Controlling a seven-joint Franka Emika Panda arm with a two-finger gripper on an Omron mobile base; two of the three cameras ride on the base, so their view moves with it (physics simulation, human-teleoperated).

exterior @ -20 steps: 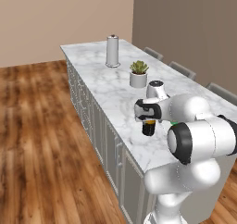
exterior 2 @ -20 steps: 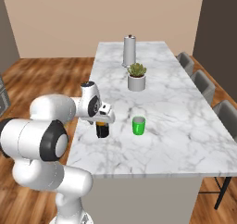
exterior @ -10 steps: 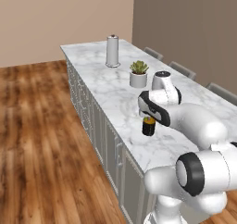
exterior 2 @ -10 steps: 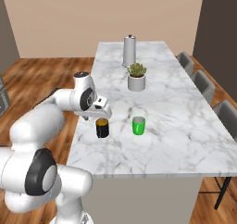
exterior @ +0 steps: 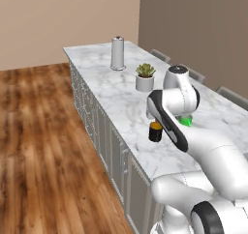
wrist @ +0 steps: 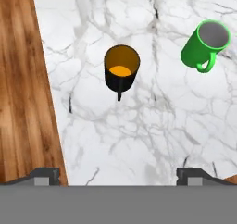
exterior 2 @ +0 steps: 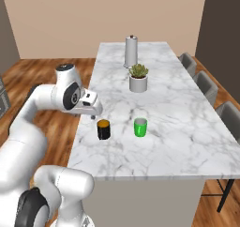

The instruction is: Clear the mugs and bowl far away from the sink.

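The black mug [exterior 2: 103,129] with an orange-yellow inside stands upright on the marble counter [exterior 2: 164,146], near its left edge. The bright green mug [exterior 2: 140,127] stands a little to its right. My gripper [exterior 2: 93,113] hovers above and to the left of the black mug, open and holding nothing. In the hand view the black mug [wrist: 121,73] sits ahead of the gripper [wrist: 119,172], whose tips are wide apart, and the green mug [wrist: 205,43] is at the upper right. From the left base the black mug [exterior: 155,131] shows clearly, while my arm half hides the green mug [exterior: 186,121]. The bowl and the sink are out of view.
A white pot with a plant [exterior 2: 138,82] and a tall grey canister [exterior 2: 131,51] stand farther back on the counter. Grey chairs [exterior 2: 206,87] line its right side. The counter's left edge drops to wooden floor [wrist: 23,89].
My gripper let go of the black mug, then rose and drew back to the left. The mug stays standing where it was set; the green mug has not moved.
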